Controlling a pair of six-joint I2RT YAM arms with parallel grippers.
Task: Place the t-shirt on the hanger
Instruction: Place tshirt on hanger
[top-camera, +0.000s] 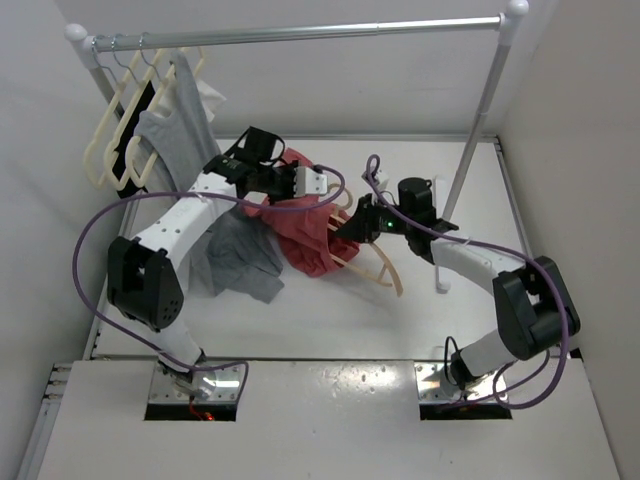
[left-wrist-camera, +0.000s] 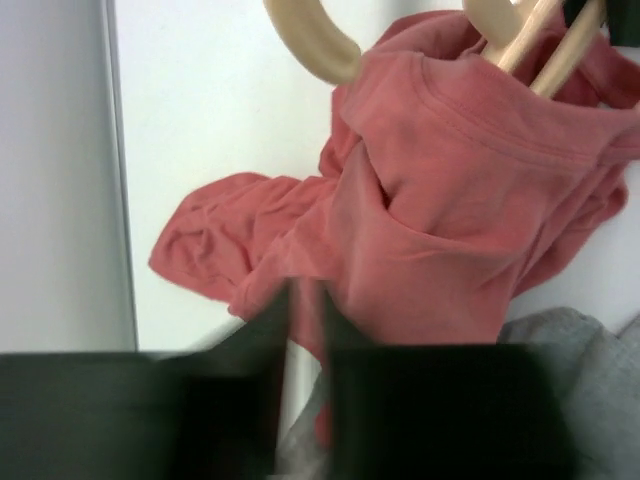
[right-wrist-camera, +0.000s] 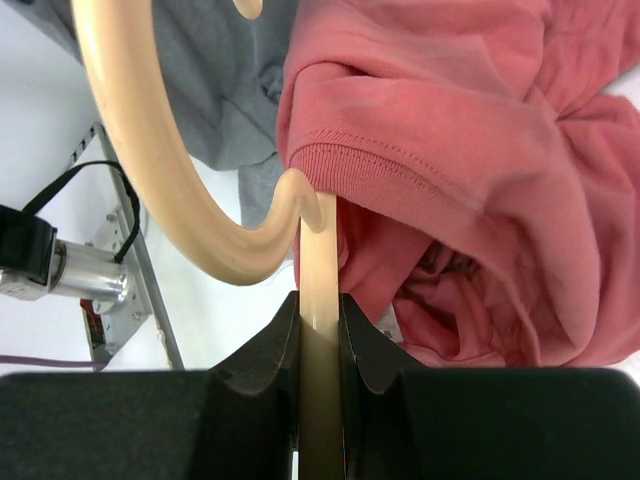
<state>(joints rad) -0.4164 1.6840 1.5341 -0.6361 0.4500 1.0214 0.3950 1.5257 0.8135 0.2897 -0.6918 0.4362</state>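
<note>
The coral-red t-shirt (top-camera: 300, 232) lies bunched on the white table, with part of it draped over the tan hanger (top-camera: 378, 268). My left gripper (top-camera: 322, 190) is slightly open and holds nothing; in the left wrist view the red cloth lies beyond its dark fingers. My right gripper (top-camera: 352, 222) is shut on the hanger; the right wrist view shows the gripper (right-wrist-camera: 319, 310) clamping a straight bar of the hanger (right-wrist-camera: 170, 170) just below the hook's curve. The t-shirt's ribbed collar (right-wrist-camera: 400, 170) rests against that bar.
A grey garment (top-camera: 240, 260) lies crumpled on the table to the left of the t-shirt. A clothes rail (top-camera: 300, 33) spans the back, with several cream hangers (top-camera: 120, 130) and a grey top (top-camera: 180, 120) at its left end. The rail's right post (top-camera: 480, 120) stands close behind my right arm.
</note>
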